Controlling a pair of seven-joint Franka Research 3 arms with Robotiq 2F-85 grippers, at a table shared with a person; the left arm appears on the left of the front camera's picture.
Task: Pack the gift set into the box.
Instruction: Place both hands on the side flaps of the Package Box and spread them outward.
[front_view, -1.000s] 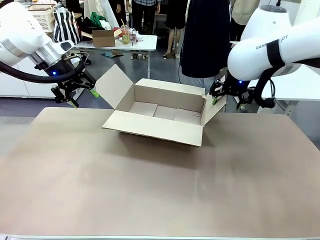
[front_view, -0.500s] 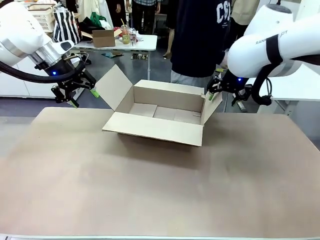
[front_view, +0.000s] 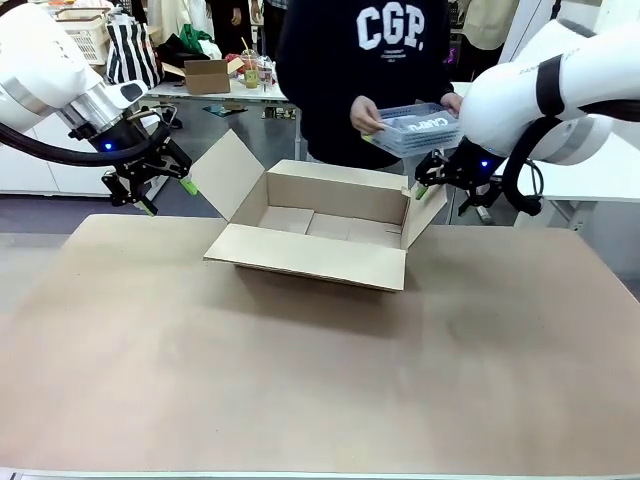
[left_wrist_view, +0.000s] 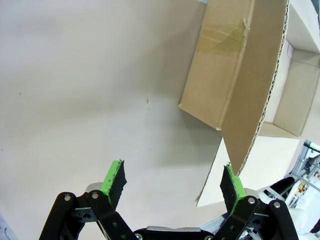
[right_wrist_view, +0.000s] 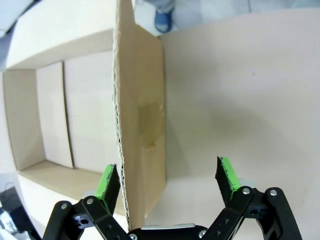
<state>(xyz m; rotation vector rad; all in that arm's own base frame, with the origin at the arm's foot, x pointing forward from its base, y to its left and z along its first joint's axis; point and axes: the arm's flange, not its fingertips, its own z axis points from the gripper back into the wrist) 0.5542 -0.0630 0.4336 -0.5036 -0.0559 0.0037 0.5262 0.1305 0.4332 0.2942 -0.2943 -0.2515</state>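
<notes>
The box (front_view: 318, 228) stands open at the middle of the table's far edge, its flaps spread. A person at the far side holds the gift set, a pale slotted basket (front_view: 415, 130) with the "CAMPUS" pack inside, above the box's far right corner. My left gripper (front_view: 170, 197) hangs open beside the left flap (left_wrist_view: 235, 75); in the left wrist view (left_wrist_view: 172, 182) that flap's edge is close to one pad. My right gripper (front_view: 450, 198) is open and straddles the right flap (right_wrist_view: 142, 125), which rises between its fingers (right_wrist_view: 167, 180) without being pinched.
The brown tabletop (front_view: 300, 380) stretches in front of the box. Behind the person stands a white table with a small brown carton (front_view: 207, 76) and cups. A striped bag (front_view: 132, 52) hangs at the far left.
The person has stepped up to the far edge and brought the basket into view above the box. Both grippers have stayed almost where they were.
</notes>
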